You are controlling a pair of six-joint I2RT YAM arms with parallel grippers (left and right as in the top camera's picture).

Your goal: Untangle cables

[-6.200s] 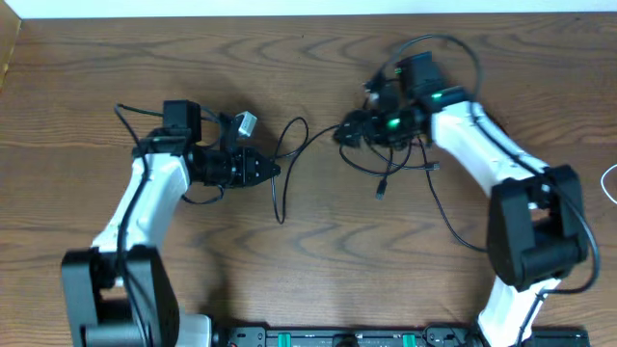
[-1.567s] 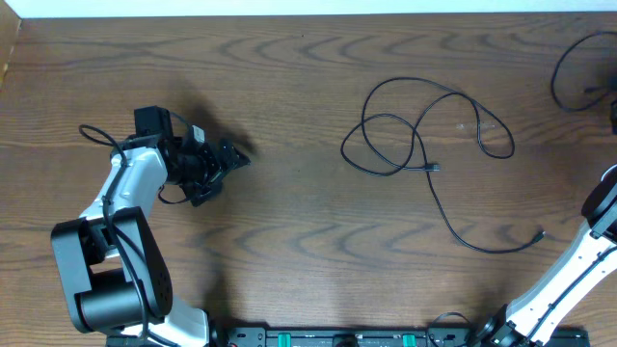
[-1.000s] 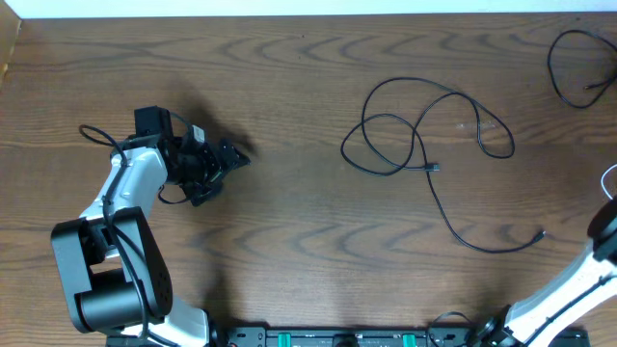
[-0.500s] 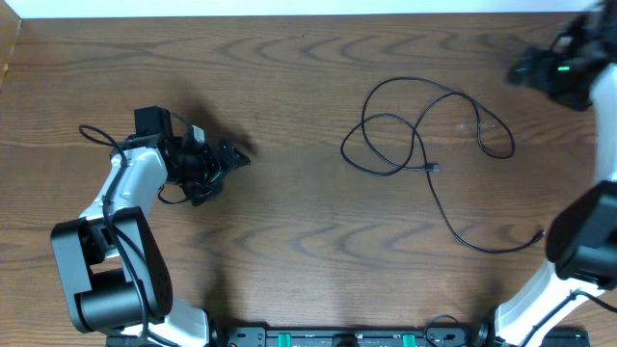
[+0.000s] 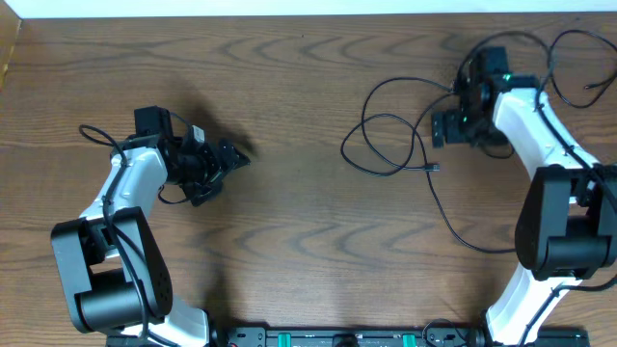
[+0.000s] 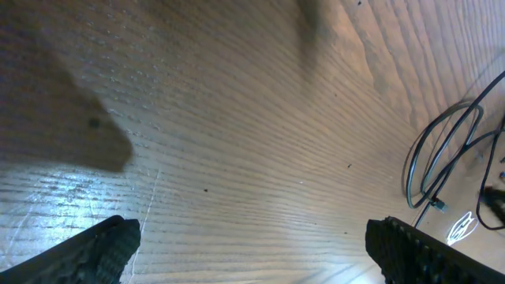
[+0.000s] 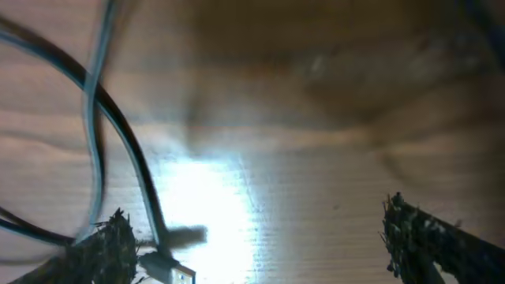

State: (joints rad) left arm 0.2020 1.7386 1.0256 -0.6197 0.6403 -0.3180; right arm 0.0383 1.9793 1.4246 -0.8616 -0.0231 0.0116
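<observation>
- Right gripper (image 5: pixel 442 127) hovers low over the looped black cable (image 5: pixel 363 120) on the right half of the wooden table (image 5: pixel 289 241). Its jaws are spread wide and hold nothing.
- In the right wrist view one strand runs between the fingertips (image 7: pixel 110 244) and ends in a small plug (image 7: pixel 170 268) near the lower left finger.
- Left gripper (image 5: pixel 234 156) rests well apart on the table's left side, its jaws also spread and empty.
- A second black cable (image 5: pixel 550 63) lies separately near the far right corner.
- The step in hand appears to be picking a strand to open the loops.
- It would likely go best with the strand centred between the jaws before they close, and with one strand taken rather than a crossing.
- Gripping near the plug end and drawing it outward, away from the loops, should keep the overlaps from tightening.
- A slow, low pull seems wise, since the thin cord could slip or drag the whole tangle along.
</observation>
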